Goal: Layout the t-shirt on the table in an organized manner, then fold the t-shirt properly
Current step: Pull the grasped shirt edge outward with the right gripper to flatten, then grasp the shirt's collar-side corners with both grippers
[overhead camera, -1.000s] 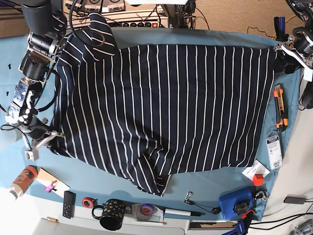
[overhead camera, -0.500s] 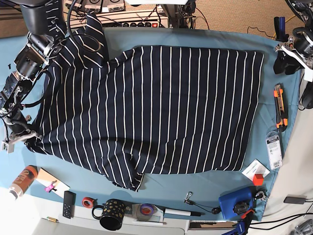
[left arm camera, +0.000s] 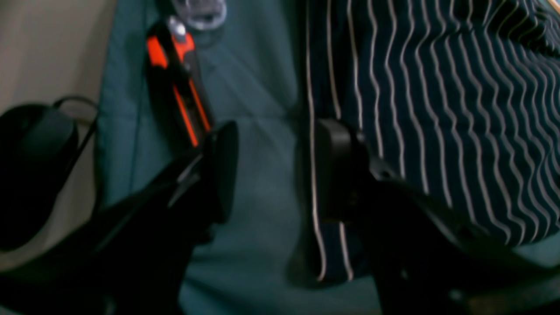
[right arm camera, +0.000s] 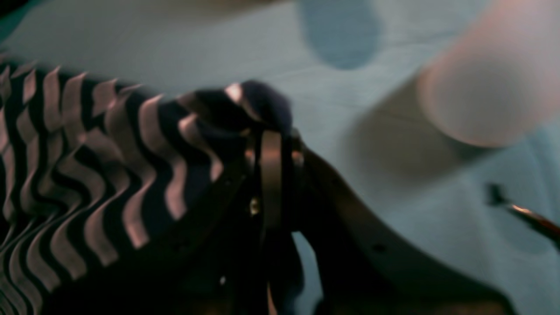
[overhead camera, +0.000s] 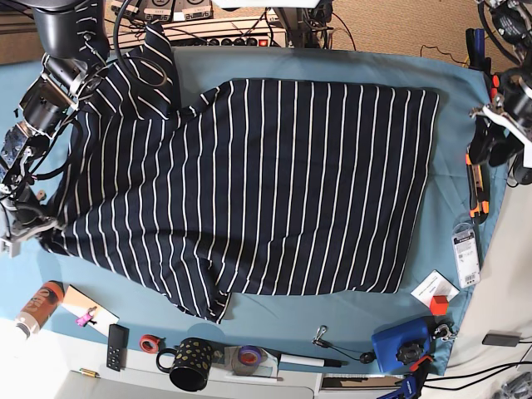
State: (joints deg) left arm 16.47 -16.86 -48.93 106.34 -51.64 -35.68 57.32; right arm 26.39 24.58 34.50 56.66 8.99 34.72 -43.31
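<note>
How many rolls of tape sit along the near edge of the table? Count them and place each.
2. A small red tape roll lies left of the black polka-dot mug; a larger purple-cored tape roll lies right of the mug. Clutter there may hide others.

One dark navy t-shirt with thin white stripes (overhead camera: 266,183), spread over one wide table in teal-blue cloth (overhead camera: 349,62). Two black robot arms, one at the left edge (overhead camera: 41,108) and one at the right (overhead camera: 499,125).

Along the near edge it's clutter: one black mug with gold dots (overhead camera: 189,364), two tape rolls, a small red one (overhead camera: 150,342) and a bigger purple one (overhead camera: 248,356), one black remote (overhead camera: 116,347), one orange-and-black can lying down (overhead camera: 37,307), one white marker pen (overhead camera: 307,361), and one blue boxy device (overhead camera: 401,342).

On the right side: one orange-and-black utility knife (overhead camera: 475,187), one clear plastic packet (overhead camera: 466,253), and one white card with a red corner (overhead camera: 435,291).
</note>
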